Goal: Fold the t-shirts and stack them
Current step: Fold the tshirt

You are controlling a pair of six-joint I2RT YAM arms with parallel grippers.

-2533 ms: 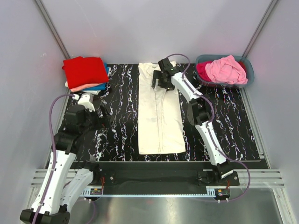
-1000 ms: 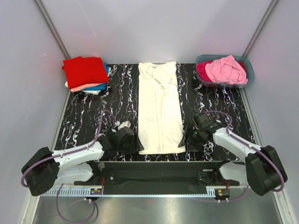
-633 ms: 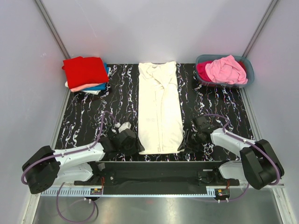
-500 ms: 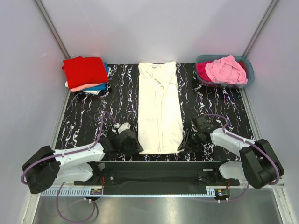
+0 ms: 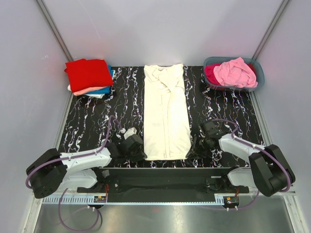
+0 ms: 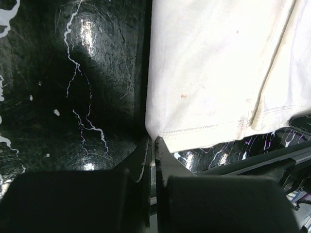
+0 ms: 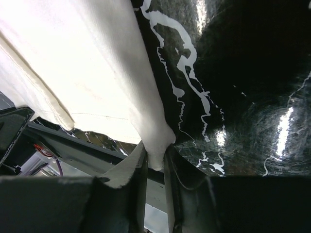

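Overhead view, as I see it from the console: the cream t-shirt, a soft matte cloth folded into a long narrow strip, lies lengthwise down the middle of the desk, a glossy black slab veined with white like marble. Its near hem shows a double line of stitching, and a tiny brownish speck marks the fabric above it. The left end effector sits low at the near left corner of that hem, its dark fingers drawn to a thin slit with the cloth corner seemingly caught at the tips. The right end effector is at the near right corner, fingers pressed together on a rolled fold of the same shirt. At the far left corner rests a squared stack: a red t-shirt on top, a salmon t-shirt and a blue t-shirt beneath. At the far right a smooth grey-blue tub holds a crumpled pink t-shirt over a magenta t-shirt.
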